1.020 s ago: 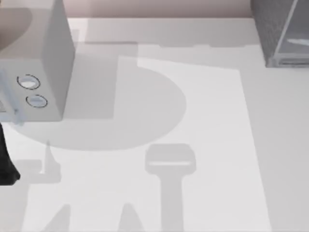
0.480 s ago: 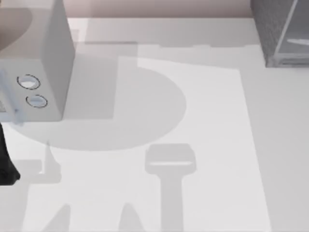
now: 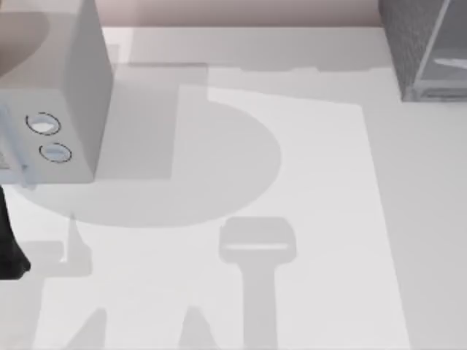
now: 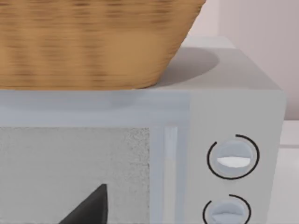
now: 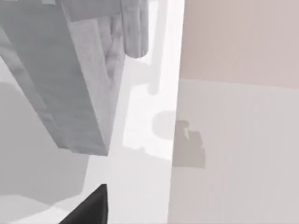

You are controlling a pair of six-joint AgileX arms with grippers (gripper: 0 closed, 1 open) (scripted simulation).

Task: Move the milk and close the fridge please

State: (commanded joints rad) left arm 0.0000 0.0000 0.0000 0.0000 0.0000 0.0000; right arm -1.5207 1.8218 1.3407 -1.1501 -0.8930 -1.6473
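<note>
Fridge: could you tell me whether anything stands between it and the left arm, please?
Nothing visible does: only bare table lies between the left arm at the left edge and the fridge at far right; the microwave sits aside.

White table crossed by soft grey shadows, a pinkish-beige wall along the upper edge of the top view.

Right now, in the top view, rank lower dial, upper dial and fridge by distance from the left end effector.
1. lower dial: on the microwave front, closest to the left end effector, which sits at the view's left edge.
2. upper dial: same panel, a little farther.
3. fridge: far right corner, farthest by a wide margin.
</note>
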